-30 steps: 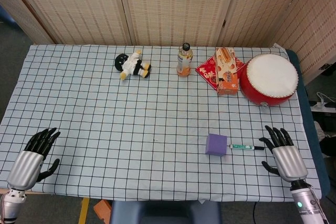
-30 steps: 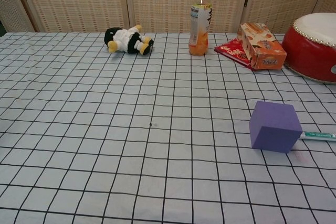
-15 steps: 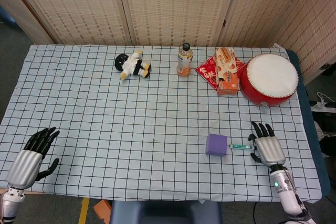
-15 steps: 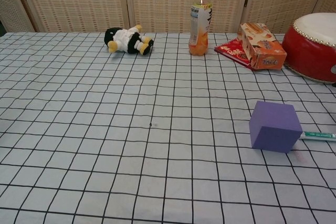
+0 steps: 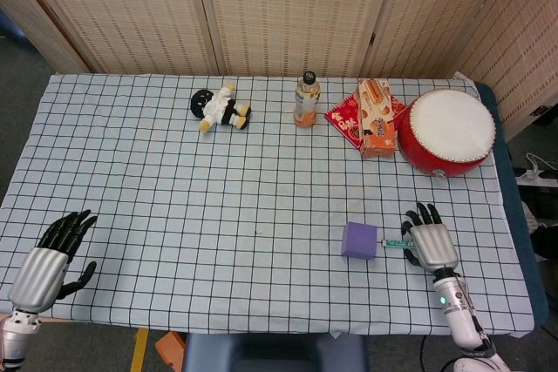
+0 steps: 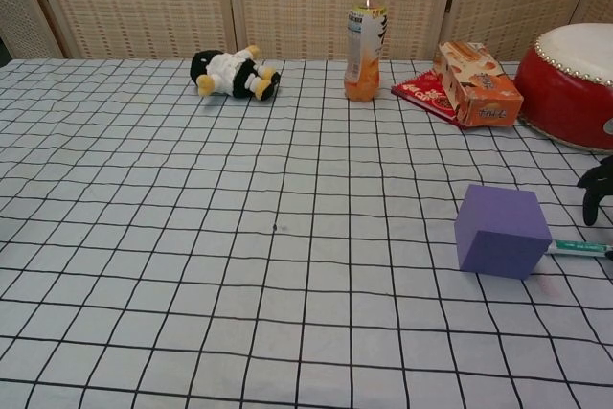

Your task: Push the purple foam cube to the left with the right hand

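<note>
The purple foam cube (image 5: 358,240) (image 6: 502,231) sits on the checked cloth at the front right. My right hand (image 5: 429,241) hovers just to its right, fingers spread, holding nothing, and a small gap separates it from the cube. Only dark fingertips (image 6: 598,193) of that hand show at the right edge of the chest view. A green and white pen (image 5: 394,243) (image 6: 579,248) lies between the cube and the hand. My left hand (image 5: 48,261) hovers open at the front left corner, far from the cube.
Along the far side stand a plush toy (image 5: 220,109), an orange drink bottle (image 5: 305,100), an orange box (image 5: 376,117) on a red packet (image 5: 344,118) and a red drum (image 5: 448,131). The table's right edge (image 5: 520,241) runs close to my right hand.
My right hand has moved leftward and forward from the table's right edge toward the cube, over the pen's end. The cube and left hand have stayed put.
</note>
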